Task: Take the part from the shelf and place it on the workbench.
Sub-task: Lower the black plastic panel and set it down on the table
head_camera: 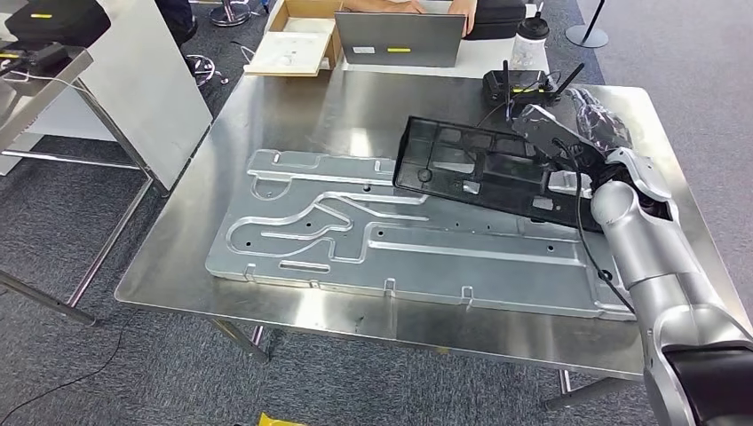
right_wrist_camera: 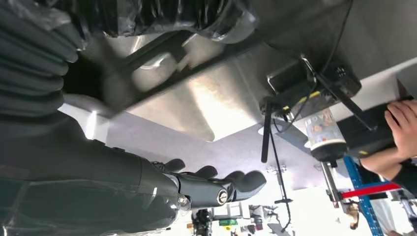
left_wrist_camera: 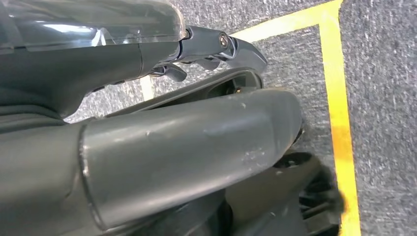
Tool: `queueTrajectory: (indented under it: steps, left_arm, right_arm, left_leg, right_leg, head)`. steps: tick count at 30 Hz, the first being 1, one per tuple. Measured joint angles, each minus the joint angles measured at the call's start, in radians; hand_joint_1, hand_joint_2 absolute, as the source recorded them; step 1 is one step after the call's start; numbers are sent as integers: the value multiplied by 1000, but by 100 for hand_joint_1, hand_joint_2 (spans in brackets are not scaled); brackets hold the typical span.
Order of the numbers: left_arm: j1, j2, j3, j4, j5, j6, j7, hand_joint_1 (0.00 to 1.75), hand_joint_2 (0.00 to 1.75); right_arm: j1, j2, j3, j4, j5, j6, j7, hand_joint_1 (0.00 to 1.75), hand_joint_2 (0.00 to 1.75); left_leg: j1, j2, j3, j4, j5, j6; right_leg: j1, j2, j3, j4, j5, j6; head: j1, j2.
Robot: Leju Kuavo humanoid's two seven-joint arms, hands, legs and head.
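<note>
The black frame part (head_camera: 475, 169) lies tilted across the right half of the big silver panel (head_camera: 355, 240) on the workbench (head_camera: 293, 98). My right hand (head_camera: 552, 131) is over the part's far right corner. In the right wrist view the part (right_wrist_camera: 147, 56) is a blurred dark bar close beside the hand (right_wrist_camera: 162, 189), and the dark fingers (right_wrist_camera: 236, 182) are lightly curled with nothing between them. My left hand (left_wrist_camera: 196, 147) hangs over grey carpet, its fingers (left_wrist_camera: 221, 44) apart and holding nothing.
A black router with antennas (head_camera: 519, 84) and a white bottle (head_camera: 531, 35) stand at the bench's far edge, just behind my right hand. A laptop (head_camera: 400, 37) and a cardboard box (head_camera: 297, 40) are behind it, with a person's hands (head_camera: 462, 7). Yellow floor tape (left_wrist_camera: 339, 123) runs under my left hand.
</note>
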Motion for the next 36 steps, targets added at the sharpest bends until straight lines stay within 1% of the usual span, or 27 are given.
queueTrajectory:
  steps: [1, 2, 3, 4, 5, 6, 7, 8, 11, 13, 16, 17, 18, 19, 20, 21, 22, 23, 26, 27, 28, 29, 31, 32, 33, 34, 36]
  left_arm:
    - [1, 0, 1, 0, 1, 0, 0, 0, 0]
    - [2, 0, 1, 0, 1, 0, 0, 0, 0]
    - [2, 0, 2, 0, 2, 0, 0, 0, 0]
    - [3, 0, 2, 0, 2, 0, 0, 0, 0]
    - [3, 1, 2, 0, 3, 0, 0, 0, 0]
    - [2, 3, 2, 0, 4, 0, -1, 0, 0]
    - [2, 4, 3, 0, 5, -1, -2, 0, 0]
    - [1, 5, 3, 0, 6, -1, -4, 0, 0]
    - [2, 4, 4, 1, 8, 0, -9, 0, 0]
    - [3, 2, 7, 1, 9, 2, -12, 0, 0]
    - [4, 0, 12, 1, 16, 9, -19, 0, 0]
    - [6, 0, 15, 1, 19, 12, -22, 0, 0]
    - [9, -1, 20, 1, 23, 15, -26, 0, 0]
    - [12, -2, 24, 1, 27, 18, -29, 0, 0]
    - [15, -4, 28, 1, 33, 20, -34, 0, 0]
    - [17, -5, 33, 1, 37, 21, -38, 0, 0]
    - [20, -6, 38, 1, 42, 22, -42, 0, 0]
    - [22, -6, 43, 1, 46, 22, -46, 0, 0]
    - [30, -8, 60, 1, 59, 23, -49, 0, 0]
    - [32, -8, 67, 1, 62, 23, -50, 0, 0]
    - [34, -9, 72, 1, 65, 22, -51, 0, 0]
    - [35, -9, 78, 1, 68, 23, -51, 0, 0]
    - [35, -10, 87, 1, 74, 25, -52, 0, 0]
    - [35, -11, 92, 1, 77, 28, -52, 0, 0]
    - [35, -13, 97, 1, 79, 33, -52, 0, 0]
    - [34, -16, 101, 1, 83, 40, -51, 0, 0]
    - [31, -24, 110, 1, 91, 56, -49, 0, 0]
  right_arm:
    - [-1, 2, 0, 1, -5, 1, 0, 0, 0]
    - [-2, 4, 0, 2, -10, 4, 0, 0, 0]
    - [-3, 5, 0, 2, -17, 10, 0, 0, 0]
    - [-7, 7, 0, 3, -23, 18, 1, 0, 0]
    - [-12, 8, 0, 3, -29, 27, 2, 0, 0]
    - [-20, 10, 0, 4, -34, 35, 4, 0, 0]
    - [-28, 11, 0, 5, -39, 43, 5, 0, 0]
    - [-34, 12, 0, 7, -43, 46, 5, 0, 0]
    - [-37, 20, 1, 0, -54, 14, -18, 0, 0]
    - [-29, 28, 1, -25, -56, -41, -43, 0, 0]
    - [28, 47, 1, -99, -28, -153, -74, 0, 0]
    - [67, 58, 1, -137, -15, -195, -90, 0, 0]
    - [113, 72, 1, -182, -8, -239, -111, 0, 0]
    - [161, 87, 1, -232, -9, -280, -139, 0, 0]
    - [213, 106, 2, -286, -18, -320, -172, 0, 0]
    - [266, 126, 4, -342, -31, -357, -206, 0, 0]
    - [321, 145, 8, -397, -46, -388, -237, 0, 0]
    - [377, 165, 15, -448, -62, -415, -268, 0, 0]
    - [536, 217, 47, -580, -118, -473, -353, 0, 0]
    - [584, 231, 59, -618, -134, -488, -379, 0, 0]
    - [629, 244, 72, -653, -146, -502, -401, 0, 0]
    - [672, 256, 83, -685, -156, -514, -421, 0, 0]
    - [750, 273, 103, -735, -169, -532, -453, 0, 0]
    - [786, 281, 110, -755, -171, -538, -465, 0, 0]
    - [819, 288, 117, -772, -171, -544, -476, 0, 0]
    - [850, 297, 123, -789, -167, -550, -484, 0, 0]
    - [907, 317, 136, -822, -155, -560, -497, 0, 0]
  left_leg:
    - [0, 0, -30, 62, -22, 1]
    - [-2, 0, -49, 99, -28, 4]
    - [-4, 0, -50, 97, -14, 10]
    - [-9, 0, -30, 54, 17, 19]
    - [-15, -1, 3, -16, 54, 32]
    - [-20, -1, 37, -85, 81, 47]
    - [-26, 0, 64, -140, 98, 57]
    - [-30, 0, 77, -169, 103, 64]
    - [-28, 2, 87, -196, 112, 64]
    - [-20, 4, 97, -220, 126, 63]
    - [-16, 4, 101, -229, 132, 63]
    - [-15, 4, 101, -228, 130, 62]
    - [-13, 3, 101, -225, 128, 59]
    - [-10, 3, 101, -221, 125, 55]
    - [-7, 2, 101, -215, 120, 48]
    - [-6, 0, 100, -208, 114, 41]
    - [-6, -1, 99, -201, 108, 34]
    - [-6, -3, 98, -196, 105, 27]
    - [-4, -5, 99, -192, 102, 11]
    - [-2, -4, 97, -183, 90, 6]
    - [-1, -3, 88, -158, 66, 2]
    - [0, -2, 73, -113, 30, -3]
    - [0, -1, 30, 14, -48, -7]
    - [0, -1, 16, 61, -70, -7]
    - [0, -1, 19, 78, -76, -5]
    - [-1, -1, 42, 52, -62, -1]
    - [-6, -2, 133, -89, -15, 15]
  right_leg:
    - [4, 0, 0, 0, 0, -2]
    - [9, 0, 0, 1, -1, -4]
    - [13, 1, 1, 1, -1, -6]
    - [18, 1, 3, 1, -2, -7]
    - [21, 2, 5, 1, -2, -8]
    - [26, 2, 7, 1, -3, -8]
    - [27, 2, 7, 1, -3, -7]
    - [26, 2, 6, 0, -3, -5]
    - [24, 0, 7, -4, 0, 8]
    - [25, 1, -7, 27, -25, 18]
    - [16, 1, -83, 190, -106, 33]
    - [11, 0, -102, 229, -115, 38]
    - [6, 0, -106, 234, -105, 42]
    - [2, -1, -90, 201, -79, 47]
    - [-3, -2, -57, 135, -45, 50]
    - [-4, -2, -25, 75, -22, 52]
    - [-3, -1, 0, 27, -9, 48]
    - [-1, 0, 13, 2, -7, 42]
    - [5, 1, 15, -1, -7, 17]
    - [5, 0, 15, -3, -4, 9]
    - [4, -1, 14, -5, 0, 1]
    - [3, -3, 12, -7, 3, -5]
    - [7, -4, 4, -7, 7, -13]
    - [10, -5, -1, -7, 10, -16]
    - [13, -6, -6, -6, 14, -18]
    - [15, -5, -11, -6, 18, -19]
    - [18, -3, -19, -6, 28, -17]
  head:
    - [0, 0]
    - [0, 0]
    - [0, 0]
    - [0, 0]
    - [0, 0]
    - [0, 0]
    - [0, 0]
    - [0, 0]
    - [0, 0]
    - [1, 0]
    - [1, 0]
    - [1, 0]
    - [1, 0]
    - [1, 0]
    - [1, 0]
    - [1, 0]
    - [1, 0]
    - [0, 0]
    - [0, 0]
    - [0, 0]
    - [0, 0]
    - [0, 0]
    - [0, 0]
    - [0, 0]
    - [0, 0]
    - [0, 0]
    - [0, 0]
